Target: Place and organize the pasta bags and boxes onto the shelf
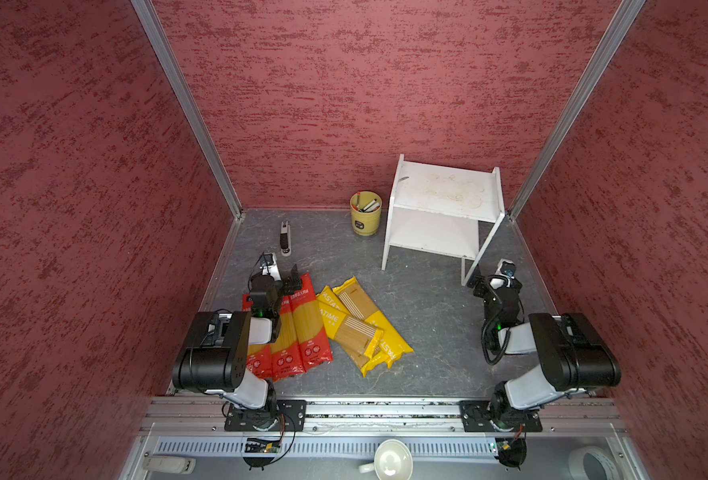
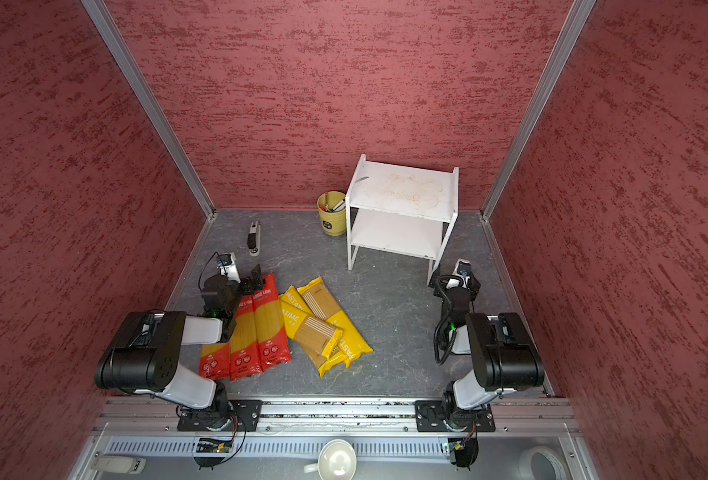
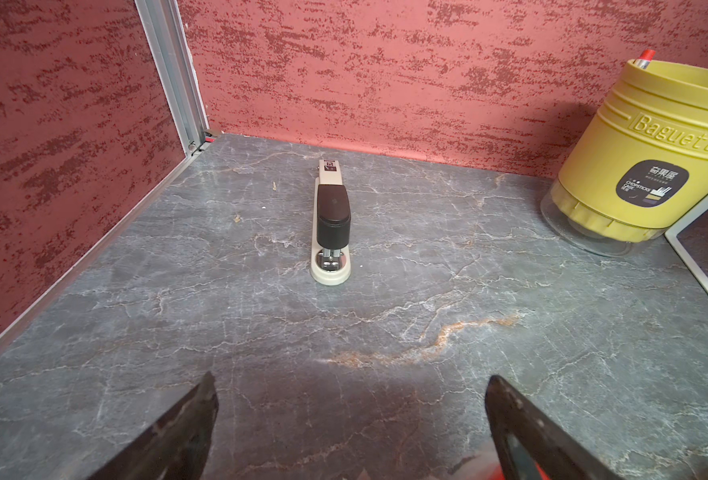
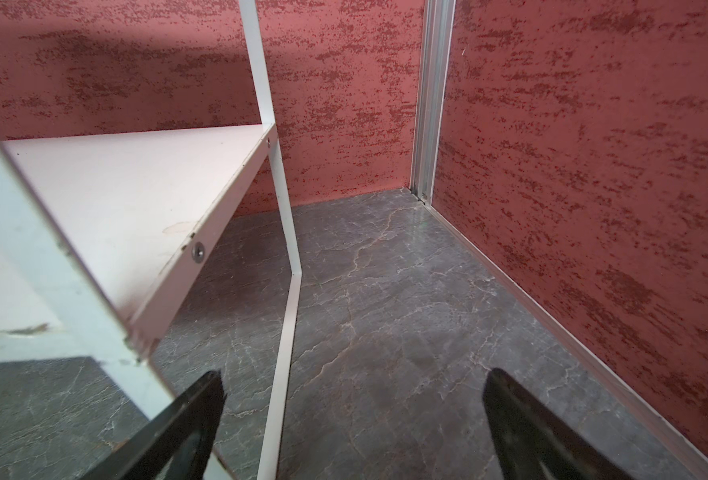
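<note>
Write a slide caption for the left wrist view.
Open left tool above the grey marbled table, facing a beige-and-black stapler, with a yellow cup beside the red back wall.

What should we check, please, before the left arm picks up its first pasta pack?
1. Left claw open and empty: ok.
2. Right claw open and empty: ok.
3. Shelf boards free of packs: ok.
4. Red packs lying flat, side by side, near the left claw: ok.
5. Yellow packs separated for single picks: not ok, they overlap.
6. Right claw clear of the shelf's side panel: cannot tell, it is very close.
</note>
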